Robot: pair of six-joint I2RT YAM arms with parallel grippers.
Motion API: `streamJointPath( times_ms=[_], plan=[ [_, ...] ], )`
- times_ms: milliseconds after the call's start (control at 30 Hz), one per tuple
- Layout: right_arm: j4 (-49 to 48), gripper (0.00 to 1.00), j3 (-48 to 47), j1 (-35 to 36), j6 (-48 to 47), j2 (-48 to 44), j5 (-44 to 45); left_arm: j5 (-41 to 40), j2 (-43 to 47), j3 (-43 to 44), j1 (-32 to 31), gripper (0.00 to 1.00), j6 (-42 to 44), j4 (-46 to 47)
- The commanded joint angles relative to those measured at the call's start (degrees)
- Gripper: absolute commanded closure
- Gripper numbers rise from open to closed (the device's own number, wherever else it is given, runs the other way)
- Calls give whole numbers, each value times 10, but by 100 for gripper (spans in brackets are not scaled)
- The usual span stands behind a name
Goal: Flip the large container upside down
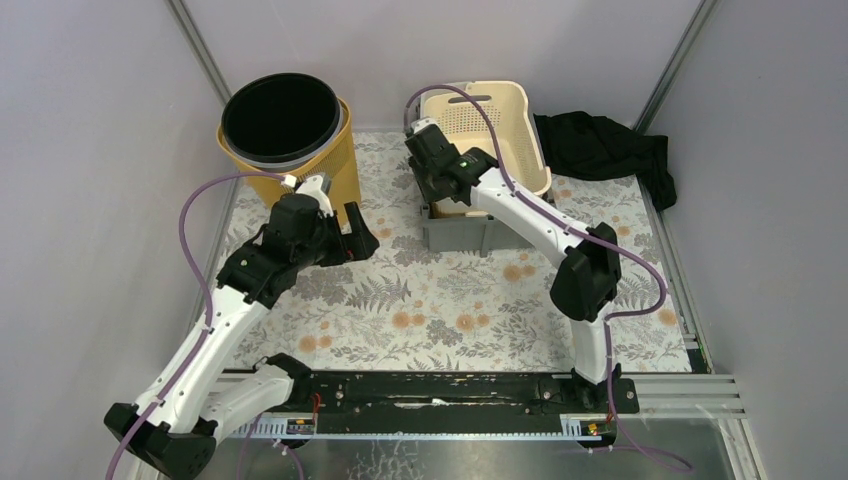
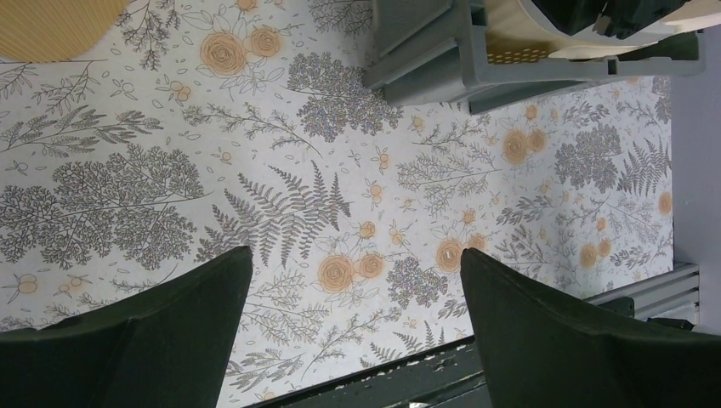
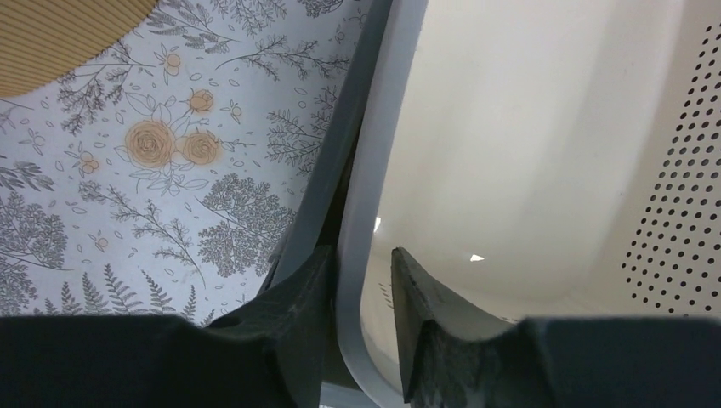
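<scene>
A cream perforated basket (image 1: 490,125) sits inside a grey bin (image 1: 460,238) at the back centre. My right gripper (image 1: 428,132) is at the basket's left rim. In the right wrist view the gripper (image 3: 361,259) straddles that pale rim: one finger is wedged between the grey bin wall (image 3: 340,144) and the rim, the other is inside against the cream wall (image 3: 527,127). The jaws are closed narrowly on the rim. My left gripper (image 1: 358,237) hangs open and empty over the floral mat, and it also shows in the left wrist view (image 2: 357,255).
A yellow wicker basket (image 1: 300,150) with a black liner stands at the back left, close behind my left gripper. A black cloth (image 1: 605,145) lies at the back right. The floral mat (image 1: 450,300) covers the table. Grey walls enclose the back and both sides.
</scene>
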State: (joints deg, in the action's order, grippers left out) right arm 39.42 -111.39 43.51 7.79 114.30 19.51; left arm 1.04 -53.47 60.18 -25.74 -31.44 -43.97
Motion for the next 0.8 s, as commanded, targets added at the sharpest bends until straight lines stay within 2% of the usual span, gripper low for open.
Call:
streamJointPath(
  times_ms=[0,167,333,767],
  plan=[
    [82,67,-34,-11,-18,34,89,-7,0,-4,-4,0,1,36],
    [103,88,-52,-12,-20,44,102,-8,0,-7,-4,0,2,36],
    [106,100,-75,-12,-28,30,119,-7,2,-10,-4,0,2,38],
    [88,100,-144,-12,-82,-38,188,-3,2,-16,-4,0,-1,47]
  ],
)
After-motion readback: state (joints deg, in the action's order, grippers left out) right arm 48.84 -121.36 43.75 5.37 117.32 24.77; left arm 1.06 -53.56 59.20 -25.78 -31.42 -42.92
